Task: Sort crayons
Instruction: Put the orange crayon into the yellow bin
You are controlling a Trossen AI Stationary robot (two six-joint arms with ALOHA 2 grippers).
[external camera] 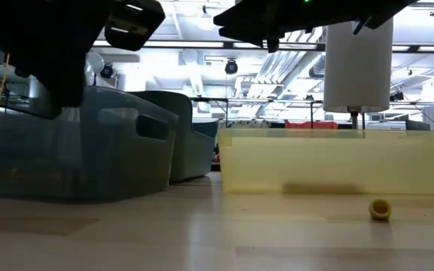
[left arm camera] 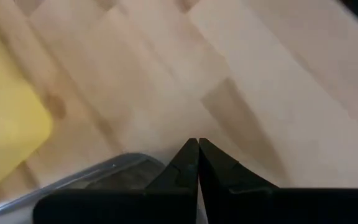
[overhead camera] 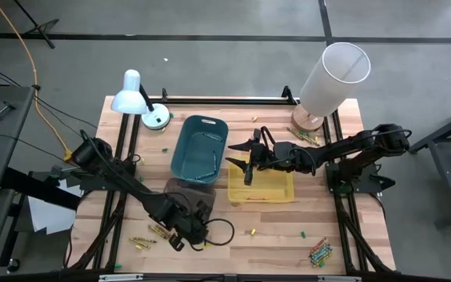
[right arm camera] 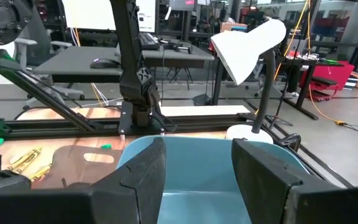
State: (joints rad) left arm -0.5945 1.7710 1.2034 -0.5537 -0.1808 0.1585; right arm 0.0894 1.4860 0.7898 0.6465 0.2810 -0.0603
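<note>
Yellow crayons (overhead camera: 149, 235) lie on the wooden table near its front left; they also show in the right wrist view (right arm camera: 27, 160). A mixed-colour bunch of crayons (overhead camera: 319, 252) lies at the front right, and a few more crayons (overhead camera: 304, 137) lie by the white lamp's foot. My left gripper (left arm camera: 197, 146) is shut with nothing between its fingers. It slants down over bare wood beside the grey bin's near end (overhead camera: 196, 229). My right gripper (right arm camera: 197, 177) is open and level, pointing toward the teal bin (overhead camera: 200, 149), with nothing between its fingers.
Three bins stand mid-table: the teal one, a clear grey bin (overhead camera: 182, 192) and a yellow bin (overhead camera: 261, 186). A white desk lamp (overhead camera: 135, 94) and a tall white cylinder lamp (overhead camera: 331, 78) stand at the far edge. Small yellow (external camera: 380, 209) and green bits dot the table.
</note>
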